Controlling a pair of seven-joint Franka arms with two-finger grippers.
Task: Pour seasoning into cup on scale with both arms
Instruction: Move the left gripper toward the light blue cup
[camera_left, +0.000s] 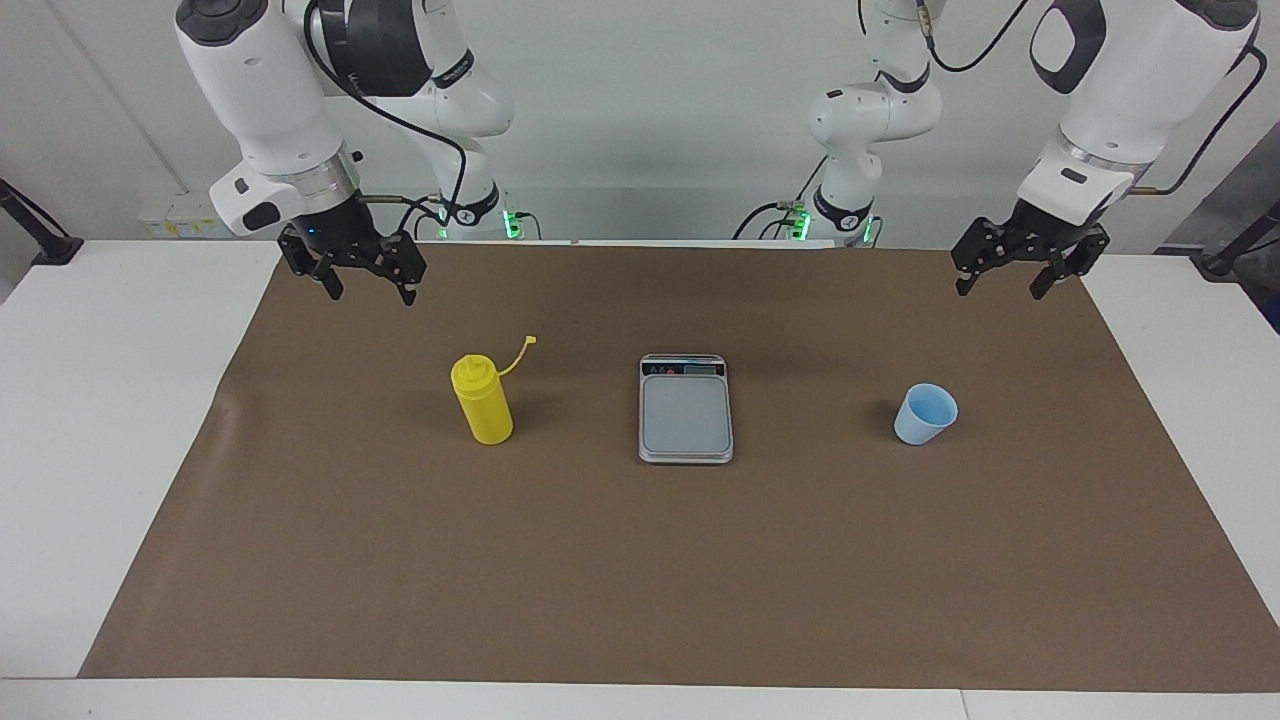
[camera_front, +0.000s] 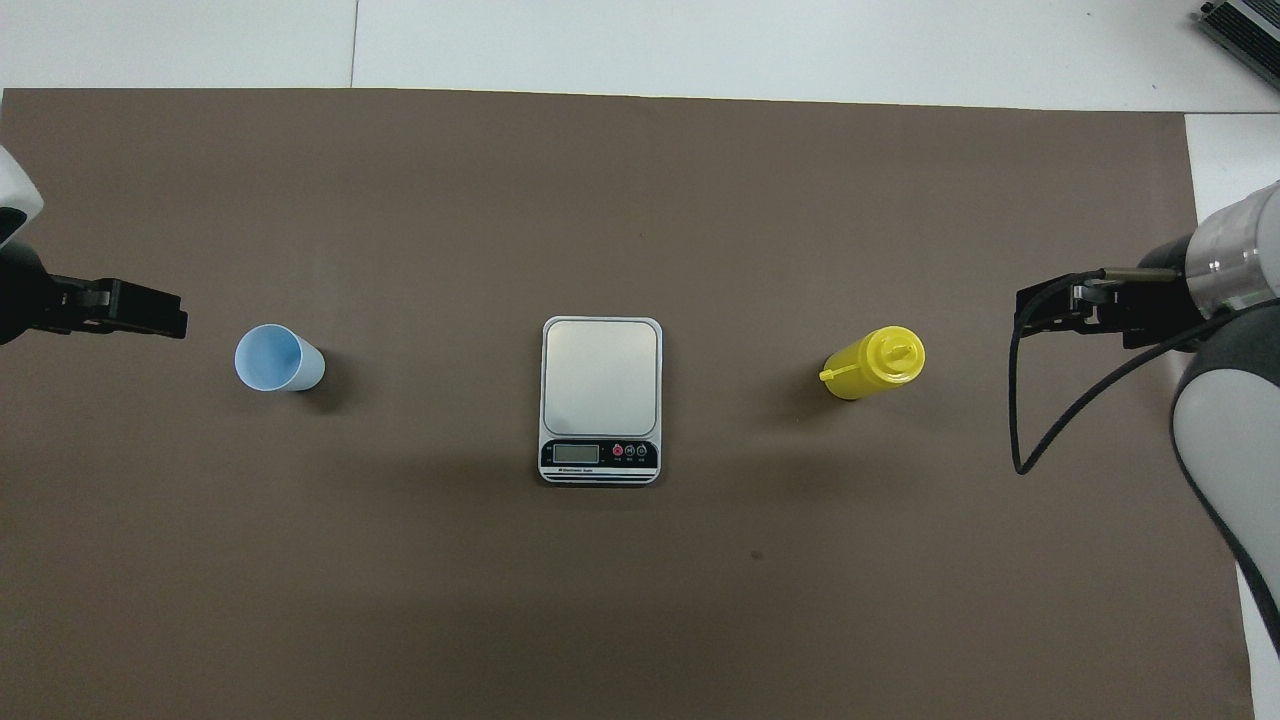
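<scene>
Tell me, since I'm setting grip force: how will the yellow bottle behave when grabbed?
The yellow bottle looks like soft plastic, so it probably dents under pressure. Standing tall and narrow, it may tip if nudged. Its thin cap strap looks floppy.

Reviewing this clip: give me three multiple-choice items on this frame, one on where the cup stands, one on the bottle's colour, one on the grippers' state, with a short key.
1. Where is the cup?
A. On the scale's plate
B. On the brown mat toward the left arm's end of the table
C. Beside the bottle

2. What colour is the squeeze bottle?
A. Yellow
B. Red
C. White

3. What state are the two grippers in?
A. Both open and holding nothing
B. Left shut on the cup
C. Right shut on the bottle

Key:
1 B: the cup stands on the brown mat, apart from the scale, whose plate is bare.
2 A: body and nozzle are yellow.
3 A: the left gripper and right gripper hang above the mat's left and right ends, fingers apart, touching nothing.
</scene>
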